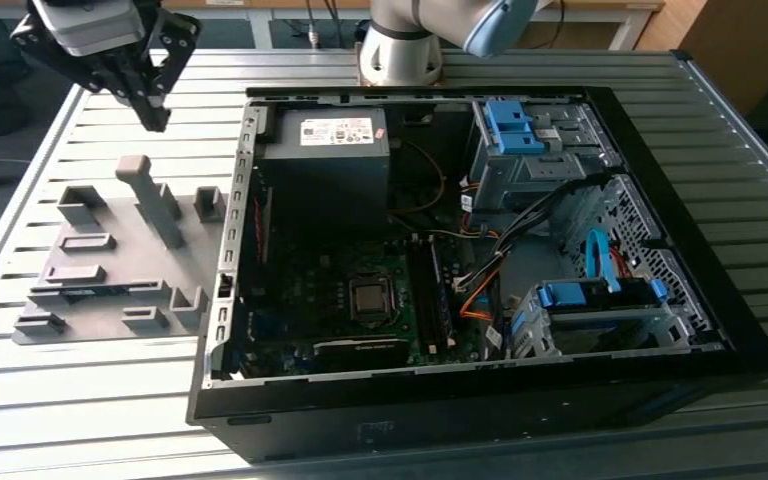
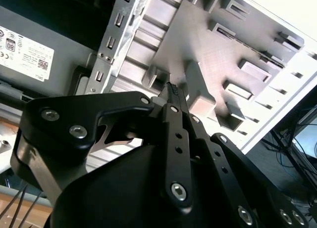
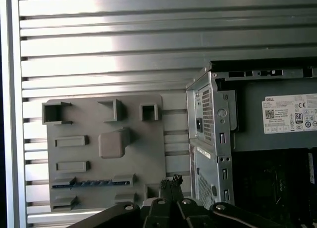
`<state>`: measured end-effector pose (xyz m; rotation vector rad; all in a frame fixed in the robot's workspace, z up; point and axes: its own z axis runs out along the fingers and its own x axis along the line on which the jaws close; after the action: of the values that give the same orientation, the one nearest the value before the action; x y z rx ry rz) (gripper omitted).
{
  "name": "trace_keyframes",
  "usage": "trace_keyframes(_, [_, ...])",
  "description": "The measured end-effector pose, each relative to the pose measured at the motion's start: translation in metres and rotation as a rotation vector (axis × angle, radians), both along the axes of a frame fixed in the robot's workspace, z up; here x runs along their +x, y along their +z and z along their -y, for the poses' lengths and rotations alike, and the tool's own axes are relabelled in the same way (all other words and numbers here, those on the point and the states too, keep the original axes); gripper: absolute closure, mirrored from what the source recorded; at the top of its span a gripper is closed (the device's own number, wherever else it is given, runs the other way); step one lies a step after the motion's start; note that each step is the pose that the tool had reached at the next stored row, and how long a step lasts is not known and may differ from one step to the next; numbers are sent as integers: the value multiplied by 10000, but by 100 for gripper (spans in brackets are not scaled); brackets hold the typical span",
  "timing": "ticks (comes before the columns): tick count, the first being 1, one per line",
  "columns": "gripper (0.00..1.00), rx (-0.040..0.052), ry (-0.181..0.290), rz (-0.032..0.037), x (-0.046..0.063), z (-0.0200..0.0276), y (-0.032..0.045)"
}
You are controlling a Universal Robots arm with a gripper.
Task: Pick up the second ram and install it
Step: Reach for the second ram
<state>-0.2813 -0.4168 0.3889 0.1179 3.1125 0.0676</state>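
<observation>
The second ram (image 1: 91,290) is a thin blue-green stick lying in a low holder on the grey fixture plate (image 1: 131,275), at the exterior view's left. In the first wrist view the ram (image 3: 91,183) sits near the plate's edge closest to the gripper. My gripper (image 1: 155,118) hangs high above the plate's far side, well apart from the ram. Its black fingers meet at the tips in both wrist views, shut with nothing between them (image 2: 173,89) (image 3: 171,181).
The open computer case (image 1: 244,200) stands right beside the plate, with the power supply (image 1: 331,150), motherboard and black memory slots (image 1: 431,290) inside, and blue drive cages (image 1: 598,300) toward the exterior view's right. A tall grey block (image 1: 155,200) rises from the plate. Everything rests on a slatted metal table (image 1: 104,400).
</observation>
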Motion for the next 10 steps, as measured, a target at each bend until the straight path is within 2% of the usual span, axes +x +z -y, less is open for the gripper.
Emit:
trace_keyframes(3, [89,0,0,0,-56,19,-1])
trace_keyframes(10, [89,1,-1,0,-148,136,-11])
